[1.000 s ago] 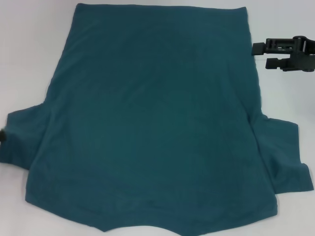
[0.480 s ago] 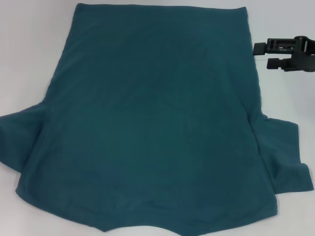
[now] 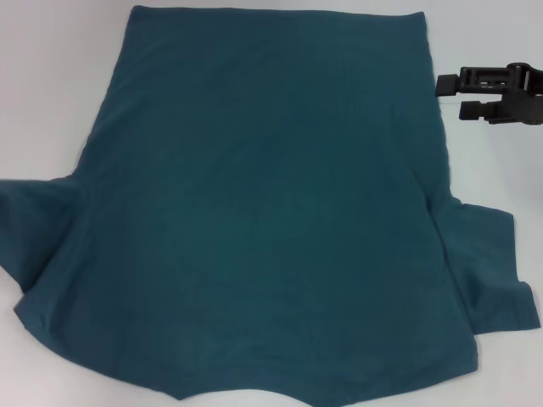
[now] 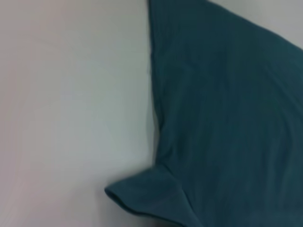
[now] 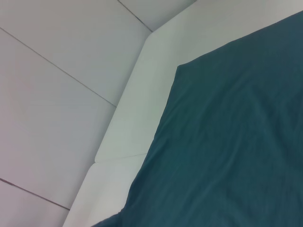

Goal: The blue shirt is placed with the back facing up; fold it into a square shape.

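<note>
The blue shirt (image 3: 271, 203) lies unfolded, covering the tabletop (image 3: 51, 85), one sleeve lifted; the right gripper (image 3: 450, 96) waits parted and empty at its right edge, the left gripper is unseen; a sleeve fold seems next.

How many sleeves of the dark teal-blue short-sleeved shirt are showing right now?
2. On the dark teal-blue short-sleeved shirt, one sleeve juts out at the robot's left edge; the other sleeve lies flat at its right, nearer than the right gripper.

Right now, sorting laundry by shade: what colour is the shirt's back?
Plain dark teal-blue shirt, no print showing; clearest in the head view.
</note>
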